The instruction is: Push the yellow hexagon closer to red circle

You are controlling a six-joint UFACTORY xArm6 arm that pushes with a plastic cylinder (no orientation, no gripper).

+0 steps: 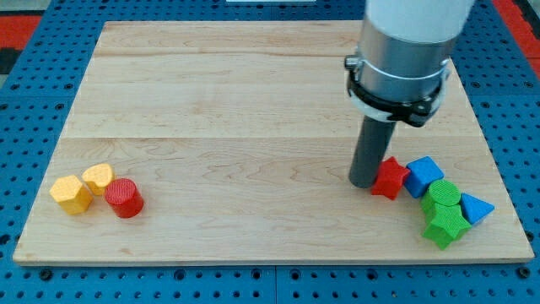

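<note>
My wooden tabletop [253, 110] carries, at the view's left, a yellow hexagon [71, 194], yellow heart [98, 177] and red circle [125, 198]; at right, a red star [389, 178], blue cube [424, 176], green circle [442, 195], green star [445, 226] and blue triangle [474, 208].

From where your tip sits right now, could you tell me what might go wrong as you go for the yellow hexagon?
My tip rests against the red star, far from the yellow hexagon; a careless departure could drag the star along. The yellow heart touches the red circle beside the hexagon, so a push may scatter both. All three sit near the board's left edge.
</note>
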